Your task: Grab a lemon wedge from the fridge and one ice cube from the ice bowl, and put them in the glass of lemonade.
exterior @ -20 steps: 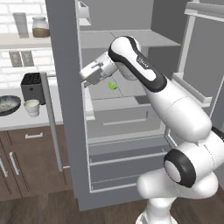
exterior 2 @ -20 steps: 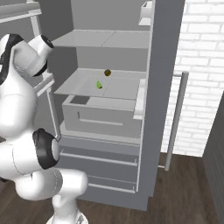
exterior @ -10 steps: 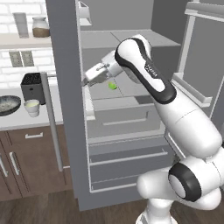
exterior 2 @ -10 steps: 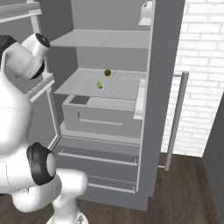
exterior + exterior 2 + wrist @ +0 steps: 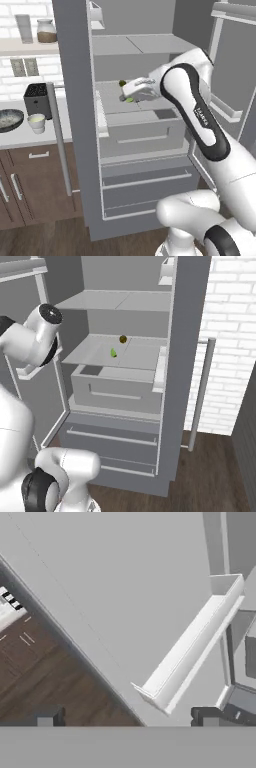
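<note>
Arm bent fwd at shoulder height, gripper (image 5: 126, 95) jaws wide (nothing held)

One fridge (image 5: 75, 125), one lemon wedge (image 5: 113, 353), one dark round fruit (image 5: 123, 339), one toaster (image 5: 36, 98), one cup (image 5: 36, 122), one bowl (image 5: 9, 120).

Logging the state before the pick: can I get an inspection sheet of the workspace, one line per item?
Surface: grey fridge shelf above a grey drawer, bare apart from two small items.
Job's things: tall grey fridge stands open; tiny yellow-green lemon wedge lies on that shelf; small whitish cup of lemonade and wide dark grey ice bowl sit on the counter to the left.
Clutter: small dark round item behind the wedge; black toaster; a jar on the wall shelf.
Pincer: pincer is out in front of the fridge, facing its left door, open, holding nothing.
Cables: nothing seen.
Surroundings: brown wooden cabinets, white brick wall, wood floor.
</note>
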You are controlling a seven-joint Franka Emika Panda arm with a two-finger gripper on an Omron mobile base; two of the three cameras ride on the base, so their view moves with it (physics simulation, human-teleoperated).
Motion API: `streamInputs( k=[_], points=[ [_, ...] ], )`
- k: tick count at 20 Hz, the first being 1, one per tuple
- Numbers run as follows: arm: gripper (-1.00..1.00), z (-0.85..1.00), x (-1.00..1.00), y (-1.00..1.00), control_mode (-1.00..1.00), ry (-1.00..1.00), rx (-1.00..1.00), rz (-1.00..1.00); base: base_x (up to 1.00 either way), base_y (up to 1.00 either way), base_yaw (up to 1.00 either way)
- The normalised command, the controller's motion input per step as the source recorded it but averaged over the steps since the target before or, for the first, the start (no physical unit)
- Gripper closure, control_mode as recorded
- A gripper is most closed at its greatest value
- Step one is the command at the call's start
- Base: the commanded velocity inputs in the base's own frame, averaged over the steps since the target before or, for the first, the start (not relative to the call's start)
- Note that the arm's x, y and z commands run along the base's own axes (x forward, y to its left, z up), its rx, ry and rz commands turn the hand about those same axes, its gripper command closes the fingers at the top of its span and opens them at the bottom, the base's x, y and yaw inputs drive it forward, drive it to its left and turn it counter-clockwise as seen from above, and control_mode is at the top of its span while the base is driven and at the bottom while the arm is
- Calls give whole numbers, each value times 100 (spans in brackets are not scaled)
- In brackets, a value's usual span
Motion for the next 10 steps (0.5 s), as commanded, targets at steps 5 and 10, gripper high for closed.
streamInputs(
  k=[5, 10],
  points=[
    [-100, -10, 0, -64, -100, 16, -10, -64, 0, 0, 0],
    [-100, -17, 0, -49, -100, 18, -16, -70, 0, 0, 0]
  ],
)
